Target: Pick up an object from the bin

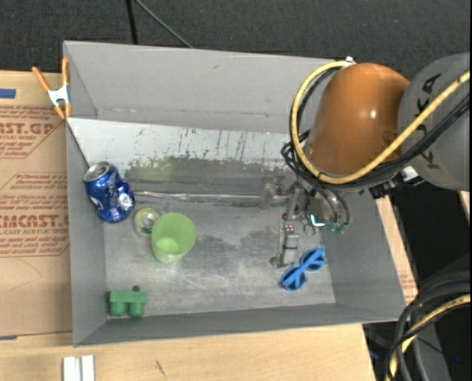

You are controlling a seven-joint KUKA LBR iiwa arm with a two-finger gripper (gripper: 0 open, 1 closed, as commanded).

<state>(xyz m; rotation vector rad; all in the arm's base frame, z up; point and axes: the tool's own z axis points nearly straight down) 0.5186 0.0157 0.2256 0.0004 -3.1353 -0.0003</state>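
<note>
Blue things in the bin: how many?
2. A blue can lies by the left wall; blue sunglasses lie at the lower right. The arm could hide more.

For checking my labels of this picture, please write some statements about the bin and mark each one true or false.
1. The blue can lies at the left side of the bin. True.
2. The gripper is close to the blue sunglasses. True.
3. The green cup touches the sunglasses. False: it is far from them, near the can.
4. The green block lies against the far wall. False: it lies in the near left corner.
</note>
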